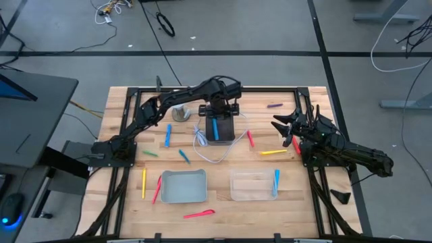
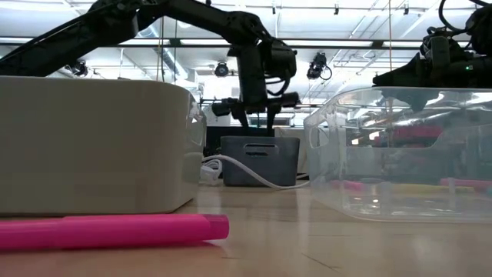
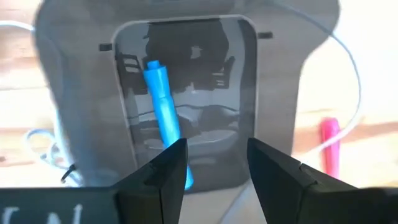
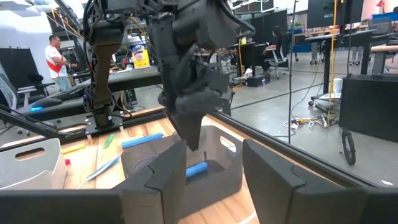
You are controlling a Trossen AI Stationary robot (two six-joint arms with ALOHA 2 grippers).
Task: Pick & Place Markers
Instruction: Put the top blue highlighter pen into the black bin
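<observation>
My left gripper (image 1: 219, 116) (image 3: 217, 149) hovers open just above a dark bin (image 1: 229, 128) at the table's middle. A blue marker (image 3: 163, 102) (image 1: 215, 129) lies slanted inside that bin, below the fingers. My right gripper (image 1: 283, 128) (image 4: 214, 155) waits open near the right edge and touches nothing. Other markers lie flat on the wood: blue (image 1: 168, 135), green (image 1: 150, 154), yellow (image 1: 144, 182), red (image 1: 250, 138), yellow (image 1: 273, 152), purple (image 1: 274, 105) and pink (image 1: 199, 214) (image 2: 108, 229). One blue marker (image 1: 275, 182) lies in the clear tray (image 1: 246, 194).
A grey tray (image 1: 183, 196) sits near the front edge, left of the clear tray. A white coiled cable (image 1: 202, 143) lies beside the dark bin. A grey round object (image 1: 180, 113) stands behind the bin's left side. A black frame (image 1: 128, 91) borders the wooden table.
</observation>
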